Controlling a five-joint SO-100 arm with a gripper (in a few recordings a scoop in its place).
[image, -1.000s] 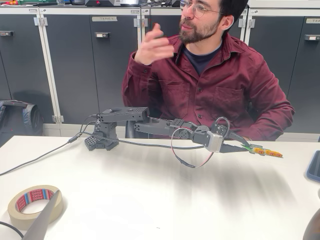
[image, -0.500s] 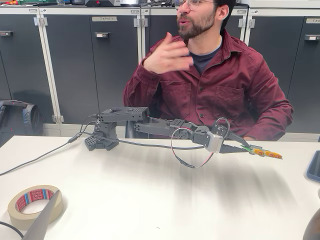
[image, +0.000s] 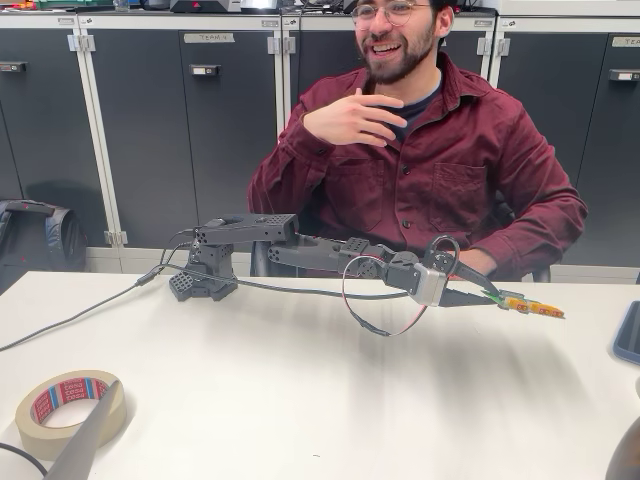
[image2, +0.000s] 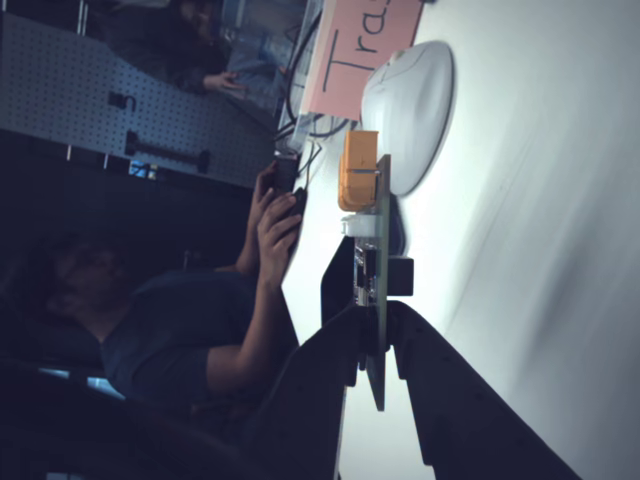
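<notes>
In the fixed view the black arm (image: 330, 255) stretches low over the white table (image: 300, 390) toward the right. Its gripper (image: 492, 296) is shut on a small green circuit board (image: 530, 305) with orange parts, held out just above the tabletop. The wrist view lies on its side. There the two dark fingers clamp the edge of the board (image2: 376, 250), whose orange connector (image2: 358, 170) points away from the gripper (image2: 376, 322). A white rounded mouse-like object (image2: 410, 110) and a pink paper sign (image2: 360, 50) lie beyond the board.
A person in a dark red shirt (image: 440, 170) sits behind the table, close to the arm. A roll of masking tape (image: 70, 405) lies front left, a cable (image: 80, 315) runs to the arm's base, and a dark flat device (image: 628, 332) sits at the right edge.
The person has lowered the raised hand to chest height and turned the head. The arm and the board it holds have not moved.
</notes>
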